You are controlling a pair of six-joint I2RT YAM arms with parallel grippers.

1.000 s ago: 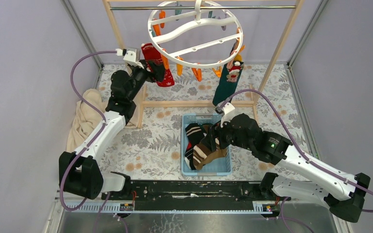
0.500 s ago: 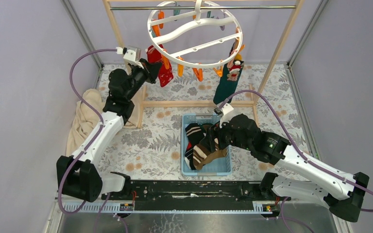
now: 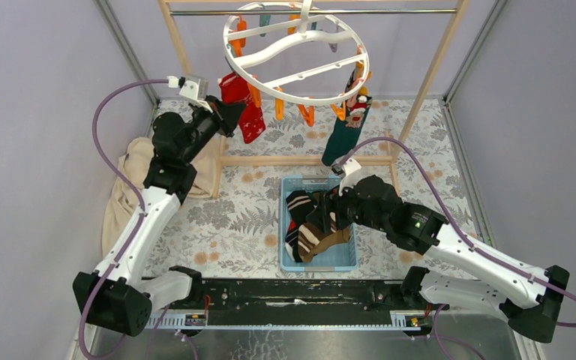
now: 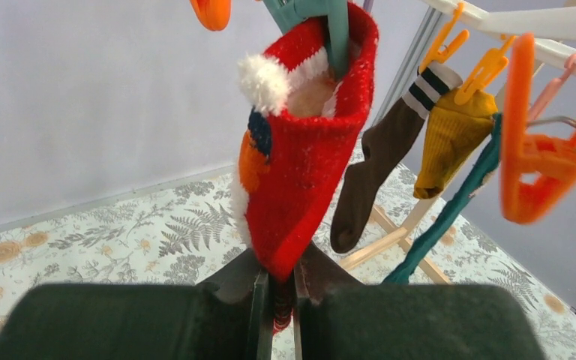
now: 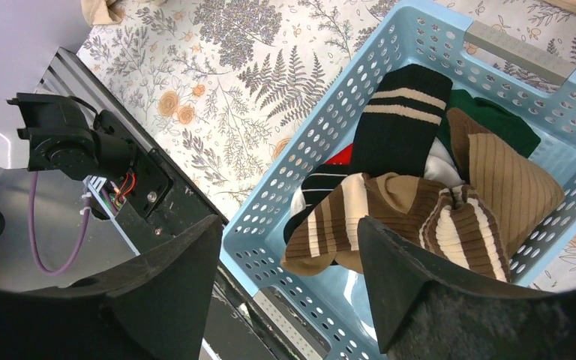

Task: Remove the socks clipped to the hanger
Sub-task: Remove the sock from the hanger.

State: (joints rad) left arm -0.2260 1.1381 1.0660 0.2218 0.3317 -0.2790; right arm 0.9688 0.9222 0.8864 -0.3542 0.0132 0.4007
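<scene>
The white round hanger (image 3: 300,52) hangs from the rack's rod. A red patterned sock (image 3: 246,112) is held at its cuff by a teal clip (image 4: 330,30). My left gripper (image 3: 229,116) is shut on the middle of this red sock (image 4: 300,165), with fabric pinched between the jaws (image 4: 277,300). A dark green sock (image 3: 343,131) hangs on the right side. The left wrist view also shows a brown sock (image 4: 367,180), a mustard sock (image 4: 450,135) and a teal one (image 4: 457,210). My right gripper (image 3: 322,214) hovers open and empty (image 5: 289,270) over the blue basket (image 5: 521,49).
The basket (image 3: 319,181) holds several striped, brown and green socks. A wooden rack frame (image 3: 300,160) stands on the floral mat. A beige cloth (image 3: 131,187) lies at the left. Orange clips (image 4: 540,150) dangle empty. Walls close in on both sides.
My left gripper has shut on the red sock's middle and drawn back to the left. The sock is stretched and the hanger has swung left. The right arm stayed still.
</scene>
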